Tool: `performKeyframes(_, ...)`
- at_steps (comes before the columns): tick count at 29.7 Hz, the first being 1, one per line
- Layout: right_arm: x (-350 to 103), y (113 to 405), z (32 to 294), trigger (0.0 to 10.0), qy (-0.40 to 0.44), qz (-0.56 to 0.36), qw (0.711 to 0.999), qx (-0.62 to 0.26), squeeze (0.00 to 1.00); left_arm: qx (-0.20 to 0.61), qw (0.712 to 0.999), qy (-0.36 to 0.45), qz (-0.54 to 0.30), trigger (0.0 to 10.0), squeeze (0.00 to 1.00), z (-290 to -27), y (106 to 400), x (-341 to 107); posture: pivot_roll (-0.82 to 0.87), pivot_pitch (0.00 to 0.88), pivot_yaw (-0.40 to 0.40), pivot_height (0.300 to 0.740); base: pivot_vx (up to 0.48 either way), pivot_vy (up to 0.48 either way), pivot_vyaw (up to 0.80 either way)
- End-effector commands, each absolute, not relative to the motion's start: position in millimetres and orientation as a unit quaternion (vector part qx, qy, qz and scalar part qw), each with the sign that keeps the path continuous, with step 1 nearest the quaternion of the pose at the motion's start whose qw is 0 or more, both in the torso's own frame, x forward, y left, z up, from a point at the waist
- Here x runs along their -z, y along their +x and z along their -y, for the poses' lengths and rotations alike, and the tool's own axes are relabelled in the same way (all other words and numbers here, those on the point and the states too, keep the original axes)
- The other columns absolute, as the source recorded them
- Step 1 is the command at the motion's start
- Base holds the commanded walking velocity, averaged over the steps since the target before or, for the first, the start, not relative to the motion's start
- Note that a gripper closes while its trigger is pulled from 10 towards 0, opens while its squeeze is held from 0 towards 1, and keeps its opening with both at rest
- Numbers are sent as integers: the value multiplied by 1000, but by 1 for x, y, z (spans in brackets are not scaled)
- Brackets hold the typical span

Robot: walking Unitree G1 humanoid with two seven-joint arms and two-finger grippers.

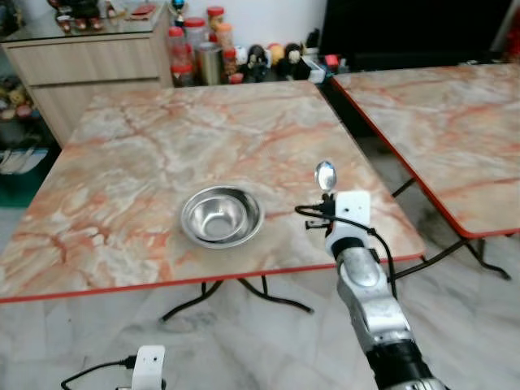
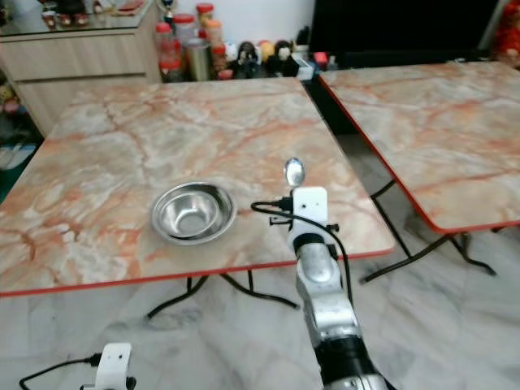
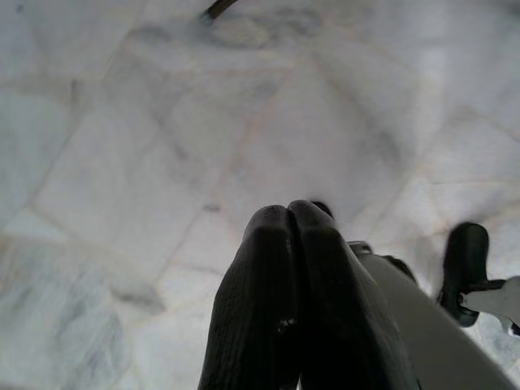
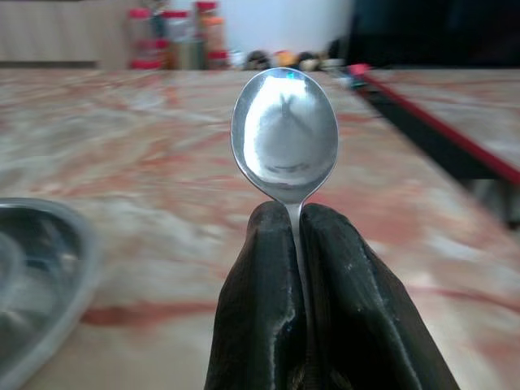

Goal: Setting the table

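A steel bowl [image 1: 221, 215] sits on the marble-patterned table [image 1: 162, 138], near its front edge. My right gripper [image 4: 294, 218] is shut on a metal spoon [image 1: 325, 175], holding it by the handle with the spoon's bowl [image 4: 284, 134] sticking out past the fingertips. It hovers over the table's front right part, to the right of the steel bowl. My left gripper [image 3: 288, 218] hangs low over the tiled floor, its fingers pressed together with nothing between them.
A second marble-patterned table [image 1: 455, 122] stands to the right across a narrow gap. A wooden cabinet [image 1: 89, 65] and several jars [image 1: 199, 53] stand behind the first table. The table's black legs [image 1: 244, 292] show under its red front edge.
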State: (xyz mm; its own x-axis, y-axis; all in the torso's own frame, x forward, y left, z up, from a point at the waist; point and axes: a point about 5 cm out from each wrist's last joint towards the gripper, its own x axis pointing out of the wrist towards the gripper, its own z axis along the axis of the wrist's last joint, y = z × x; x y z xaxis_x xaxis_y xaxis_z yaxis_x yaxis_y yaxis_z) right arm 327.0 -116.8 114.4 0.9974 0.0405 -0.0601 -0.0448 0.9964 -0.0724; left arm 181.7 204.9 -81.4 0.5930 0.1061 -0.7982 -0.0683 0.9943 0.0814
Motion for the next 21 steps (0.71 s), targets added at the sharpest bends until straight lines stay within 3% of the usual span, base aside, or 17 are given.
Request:
performKeyframes(1,-118,328,112,10000,-31,-23,999,-28,0,-56,888,22,-455,10000,0,-207,178,83,-84,22,7,740,315,0,0)
performKeyframes(10,-117,328,114,10000,-34,-26,999,-29,0,-56,889,21,-455,10000,0,-206,179,83,-84,21,6,740,299,0,0)
performKeyframes(21,-109,327,114,10000,-37,-46,998,-29,0,-58,887,23,-457,10000,0,-206,178,83,-83,22,4,740,0,0,0)
